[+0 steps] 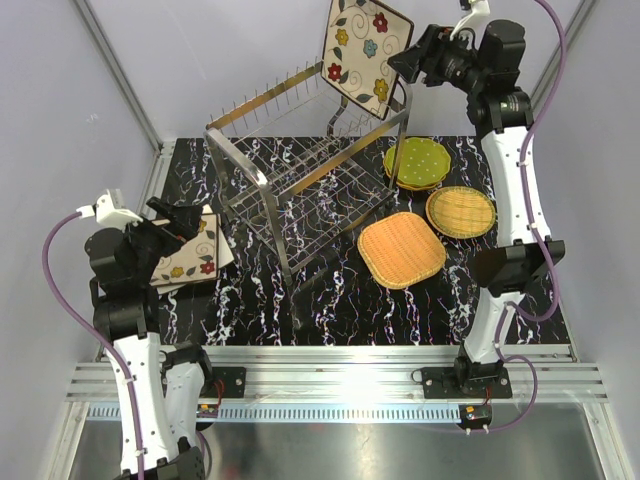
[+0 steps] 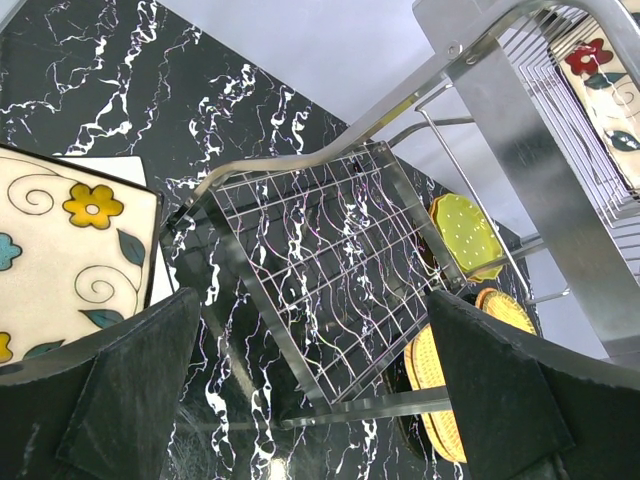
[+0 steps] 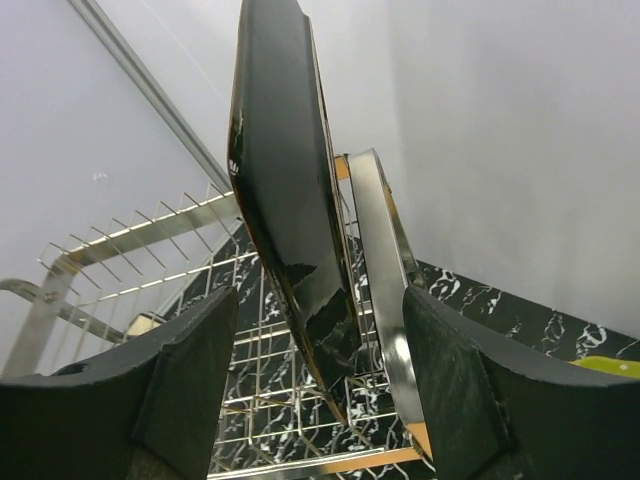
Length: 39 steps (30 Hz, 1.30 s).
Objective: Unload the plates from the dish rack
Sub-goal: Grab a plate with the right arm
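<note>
The chrome wire dish rack [image 1: 300, 175] stands mid-table. A cream flower-patterned square plate [image 1: 365, 55] stands on edge in its upper tier at the back right. My right gripper [image 1: 405, 62] is at that plate's right edge. In the right wrist view its jaws straddle the plate's dark underside [image 3: 285, 200], open, with a gap on each side. A second flowered plate [image 1: 190, 258] lies flat on the table at the left. My left gripper [image 1: 185, 225] hovers over it, open and empty [image 2: 315, 300].
To the right of the rack lie a green dotted plate [image 1: 418, 160], a round wicker plate [image 1: 460, 210] and a squarish wicker plate [image 1: 400, 248]. The rack's top rail [image 3: 375, 250] runs just right of the standing plate, inside the right finger.
</note>
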Available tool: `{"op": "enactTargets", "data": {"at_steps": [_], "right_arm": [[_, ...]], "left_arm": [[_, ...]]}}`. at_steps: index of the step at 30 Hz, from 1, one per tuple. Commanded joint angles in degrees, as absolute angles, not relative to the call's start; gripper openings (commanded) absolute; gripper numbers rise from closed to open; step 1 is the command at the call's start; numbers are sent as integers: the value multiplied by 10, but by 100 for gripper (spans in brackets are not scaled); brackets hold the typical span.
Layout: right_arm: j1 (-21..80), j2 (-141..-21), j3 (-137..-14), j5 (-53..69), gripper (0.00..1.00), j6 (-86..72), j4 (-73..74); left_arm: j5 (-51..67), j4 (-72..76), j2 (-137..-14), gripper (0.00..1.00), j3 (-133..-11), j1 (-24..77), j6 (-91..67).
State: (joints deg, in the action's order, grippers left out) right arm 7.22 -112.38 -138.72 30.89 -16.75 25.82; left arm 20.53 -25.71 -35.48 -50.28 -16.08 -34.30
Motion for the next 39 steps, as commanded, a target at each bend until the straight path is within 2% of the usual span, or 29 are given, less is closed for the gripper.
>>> {"op": "enactTargets", "data": {"at_steps": [1, 11, 17, 30, 32, 33, 39], "right_arm": [[85, -1130, -1415, 302, 73, -118, 231], [141, -1122, -1379, 155, 66, -16, 208], [156, -1127, -1363, 106, 55, 16, 189], [160, -1109, -1305, 116, 36, 28, 126], [160, -1107, -1297, 120, 31, 32, 116], [160, -1107, -1296, 121, 25, 32, 115], [160, -1077, -1266, 138, 0, 22, 62]], "left_arm": [[227, -223, -359, 99, -528, -159, -338], [227, -221, -363, 99, -528, -159, -338], [225, -221, -364, 99, -531, -159, -337], [224, -221, -366, 99, -531, -159, -336], [224, -221, -366, 99, -533, -159, -335], [225, -221, -366, 99, -534, -159, -335], [223, -225, -364, 99, -539, -159, -331]]}}
